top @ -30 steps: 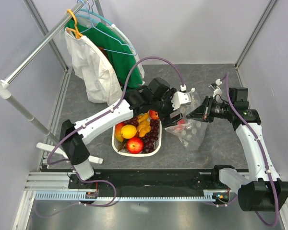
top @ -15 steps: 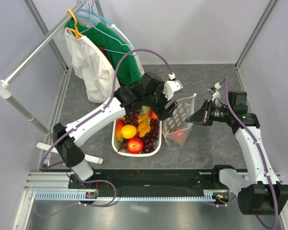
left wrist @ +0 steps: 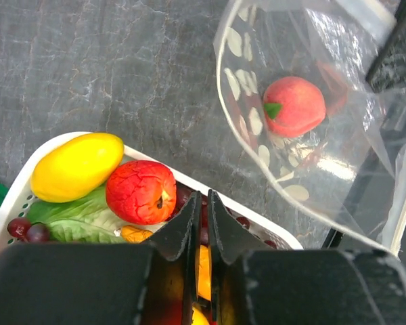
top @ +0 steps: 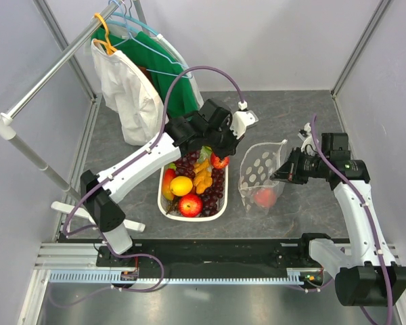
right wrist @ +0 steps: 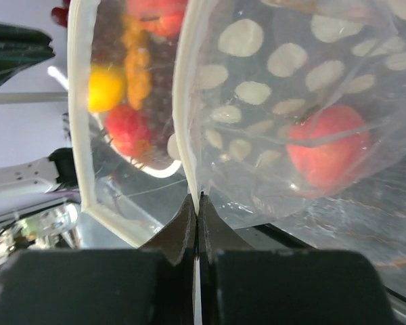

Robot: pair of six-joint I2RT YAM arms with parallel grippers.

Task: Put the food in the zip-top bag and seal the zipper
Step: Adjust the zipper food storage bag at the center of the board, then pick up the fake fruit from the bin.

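The right gripper [top: 282,167] is pinching the zip-top bag [top: 260,177] at the right side of its mouth. In the right wrist view its fingers are pressing flat together on the pale rim strip, i.e. the zipper [right wrist: 186,101], which is standing unsealed w/ the mouth gaping wide. The bag is sitting on the grey table [top: 291,115] just right of the white basket [top: 189,218], near it but not clearly touching. One piece of food is lying inside at the bottom: a reddish peach [left wrist: 294,106] w/ a small green leaf, showing through the dotted plastic. The rest of the food is sitting in the basket: a yellow lemon [left wrist: 78,166], a red apple [left wrist: 141,191] beside it, green leaves [left wrist: 74,220] under both, dark grapes [left wrist: 20,229] at the edge, plus an orange [top: 181,185] and another red apple [top: 190,204] toward the near end. The left gripper [left wrist: 199,203] is hanging over the basket's far right corner, fingers drawn nearly together w/ only a thin slit btwn them and carrying nothing. From the top view it is hovering beside the bag's mouth, not touching the plastic. At the back left a white garment [top: 128,95] and a green garment [top: 172,84] are hanging on a rail [top: 54,68], well apart from the bag.
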